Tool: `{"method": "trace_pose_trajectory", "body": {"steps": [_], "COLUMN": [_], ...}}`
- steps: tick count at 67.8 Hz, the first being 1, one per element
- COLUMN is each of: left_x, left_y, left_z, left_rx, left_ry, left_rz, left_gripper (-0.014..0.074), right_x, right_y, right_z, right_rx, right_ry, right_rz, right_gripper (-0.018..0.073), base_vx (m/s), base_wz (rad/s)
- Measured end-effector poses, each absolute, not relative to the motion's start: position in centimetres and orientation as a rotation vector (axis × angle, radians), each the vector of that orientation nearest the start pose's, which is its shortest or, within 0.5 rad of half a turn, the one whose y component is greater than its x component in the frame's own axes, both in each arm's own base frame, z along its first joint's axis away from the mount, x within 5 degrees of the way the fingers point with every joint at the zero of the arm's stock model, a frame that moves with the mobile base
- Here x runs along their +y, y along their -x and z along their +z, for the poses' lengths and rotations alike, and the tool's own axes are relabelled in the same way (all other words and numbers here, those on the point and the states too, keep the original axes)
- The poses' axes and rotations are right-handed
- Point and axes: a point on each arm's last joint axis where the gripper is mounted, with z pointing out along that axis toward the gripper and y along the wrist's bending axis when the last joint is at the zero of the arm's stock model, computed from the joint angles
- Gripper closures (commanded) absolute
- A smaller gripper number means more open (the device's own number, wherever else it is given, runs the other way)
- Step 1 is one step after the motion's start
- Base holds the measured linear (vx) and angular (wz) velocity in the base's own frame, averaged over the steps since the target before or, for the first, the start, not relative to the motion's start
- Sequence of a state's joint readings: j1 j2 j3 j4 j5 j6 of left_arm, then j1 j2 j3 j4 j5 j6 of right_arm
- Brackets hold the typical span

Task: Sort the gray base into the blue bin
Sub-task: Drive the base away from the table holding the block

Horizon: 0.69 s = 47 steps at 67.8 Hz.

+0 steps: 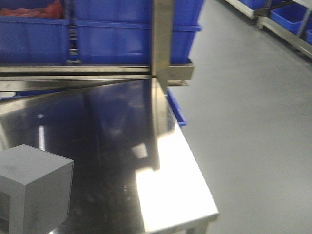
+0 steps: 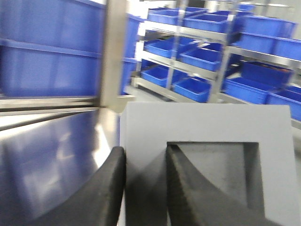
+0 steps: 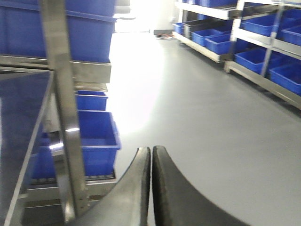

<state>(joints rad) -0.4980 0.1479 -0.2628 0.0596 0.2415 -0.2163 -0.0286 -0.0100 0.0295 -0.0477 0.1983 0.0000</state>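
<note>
Steel post (image 1: 162,39) + shelf rail (image 1: 73,70) wall off tabletop's (image 1: 112,141) far edge, gray base (image 1: 34,190) crowds near-left; floor (image 1: 253,122) open rt.

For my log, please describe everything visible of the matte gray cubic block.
The matte gray cubic block has smooth faces and a shallow square recess in one. The left gripper clamps one recess wall, one black finger inside, one outside. Below it is the shiny steel table; contact is unclear.

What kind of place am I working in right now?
Most likely a warehouse or factory sorting area. It has metal shelving racks loaded with rows of blue bins, a stainless steel table, and a smooth gray floor.
</note>
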Motion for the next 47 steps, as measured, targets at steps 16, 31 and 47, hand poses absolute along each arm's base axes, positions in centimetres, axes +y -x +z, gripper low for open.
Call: {"method": "trace_pose_trajectory", "body": {"steps": [16,31,47], "left_x": [-2.68,-2.68,-2.68], "left_y": [-5.2,-5.2,-5.2], "left_z": [27.1,27.1,27.1], "left_rx": [1.611,1.611,1.611], "left_ry": [-0.265,-0.265,-0.265], "left_rz": [-0.495,-0.495,-0.495], "left_gripper": [0.0603,0.0603,0.0603], "right_x": [-0.25,-0.25,-0.25], "right_y": [-5.61,-5.61,-5.61], "right_z": [18.58,18.58,18.58], "right_rx": [1.702,1.702,1.702], "right_ry": [0.008,0.008,0.008], "right_rz": [-0.064,-0.064,-0.064], "right_gripper": [0.0564,0.0564,0.0564], "base_vx": [-0.12,-0.11,-0.07], "base_wz": [-0.58,-0.59,-0.53]}}
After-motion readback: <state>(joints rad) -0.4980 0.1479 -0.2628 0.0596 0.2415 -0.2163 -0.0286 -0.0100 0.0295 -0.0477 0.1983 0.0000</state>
